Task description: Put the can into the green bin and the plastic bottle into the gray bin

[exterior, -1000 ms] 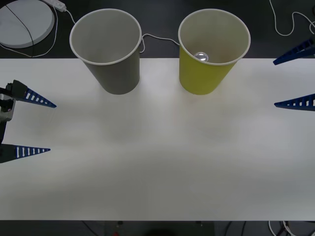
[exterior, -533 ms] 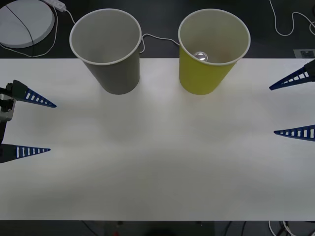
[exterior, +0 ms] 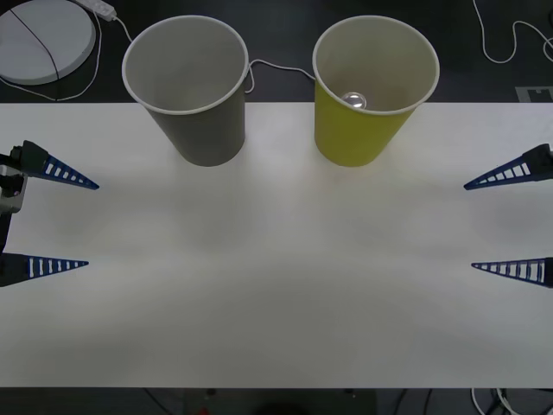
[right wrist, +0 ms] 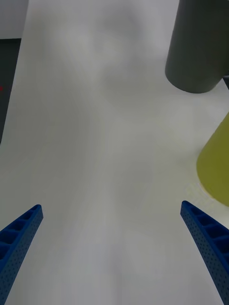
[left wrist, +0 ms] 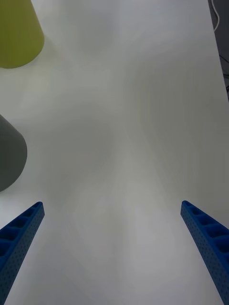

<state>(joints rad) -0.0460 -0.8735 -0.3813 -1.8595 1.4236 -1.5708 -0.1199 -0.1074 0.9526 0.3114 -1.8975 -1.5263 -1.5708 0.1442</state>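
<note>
A white table [exterior: 276, 285] carries the gray bin [exterior: 192, 95] at 11 o'clock and the green bin [exterior: 367, 95] at 1 o'clock. From above, the can [exterior: 353, 99] sits inside the green bin, its top hidden from the wrist cameras. Left gripper [exterior: 65, 223] and right gripper [exterior: 492, 225] hover at 9 and 3 o'clock, fingers spread wide, holding nothing.

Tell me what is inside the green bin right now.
Inside the green bin, the shiny pull-tab top of the can shows low against the near wall. The can's body and the bin's floor are hidden behind that wall.
</note>
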